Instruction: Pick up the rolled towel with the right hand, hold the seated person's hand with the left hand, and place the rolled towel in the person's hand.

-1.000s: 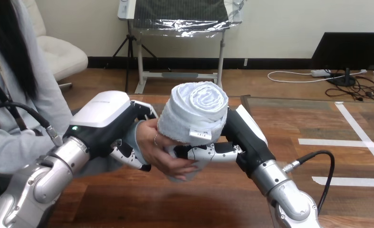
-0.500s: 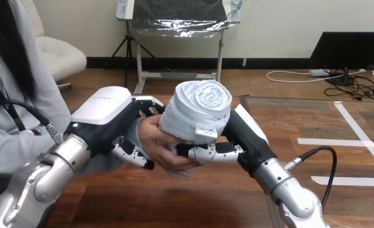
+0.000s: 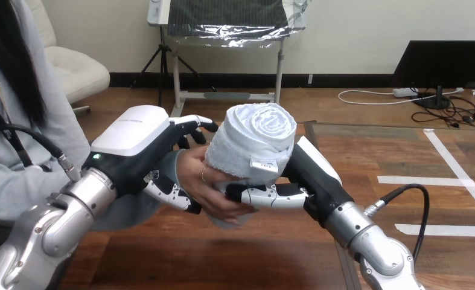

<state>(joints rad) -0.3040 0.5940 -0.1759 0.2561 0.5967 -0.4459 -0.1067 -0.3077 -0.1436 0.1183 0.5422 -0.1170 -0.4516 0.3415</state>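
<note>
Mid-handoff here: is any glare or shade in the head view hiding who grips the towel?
Head view: light is even and the rolled towel shows its spiral with no washout; the left hand has a bright white shell, but its outline holds; shade sits under the person's hand, where the right hand reaches beneath the towel, so contact there is hard to judge.

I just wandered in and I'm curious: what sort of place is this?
Probably a robot test setup for care tasks: at a wooden table, the left robot hand is letting go of a seated person's wrist while the right robot hand holds a rolled towel in the person's hand.
</note>
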